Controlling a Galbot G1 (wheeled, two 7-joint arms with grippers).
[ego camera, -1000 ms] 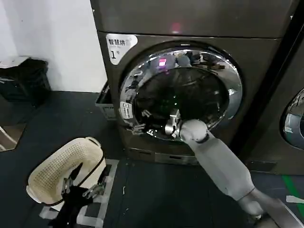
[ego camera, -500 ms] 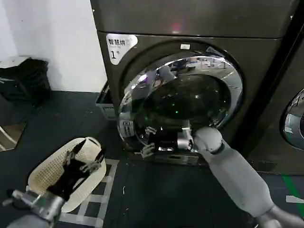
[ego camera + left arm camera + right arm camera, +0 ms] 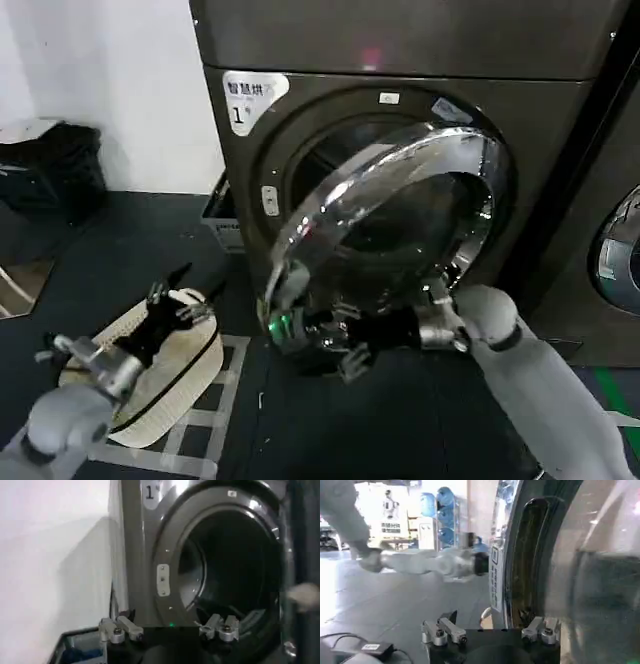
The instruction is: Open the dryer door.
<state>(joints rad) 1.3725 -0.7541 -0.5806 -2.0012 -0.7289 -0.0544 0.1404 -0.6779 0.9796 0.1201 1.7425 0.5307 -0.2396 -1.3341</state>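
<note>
Dryer door [image 3: 400, 215]: stands swung partway out from the machine, its chrome rim tilted toward the floor side, the free edge just above the right gripper.
Door opening [image 3: 230, 575]: the dark drum mouth is uncovered on the latch side; a small latch plate [image 3: 163, 579] sits on the ring beside it.
Right gripper [image 3: 335, 335]: sits at the door's lower free edge, arm reaching in from the robot's right; the wrist view shows its fingers [image 3: 443, 631] spread wide apart, the rim edge with its white sticker [image 3: 495, 577] standing between them, no pad visibly pressed on it. Whether it touches the rim cannot be told.
Left gripper [image 3: 175, 305]: hovers well apart from the door, above a cream laundry basket [image 3: 165, 385], fingers [image 3: 120, 628] spread and holding nothing.
Room to move: dark floor [image 3: 140, 240] lies open between the left gripper and the machine; a grey crate [image 3: 222, 215] stands against the dryer's side, beyond the left gripper.
Neighbouring machine [image 3: 620, 250]: its chrome ring sits well beyond the right arm, apart from the open door.
</note>
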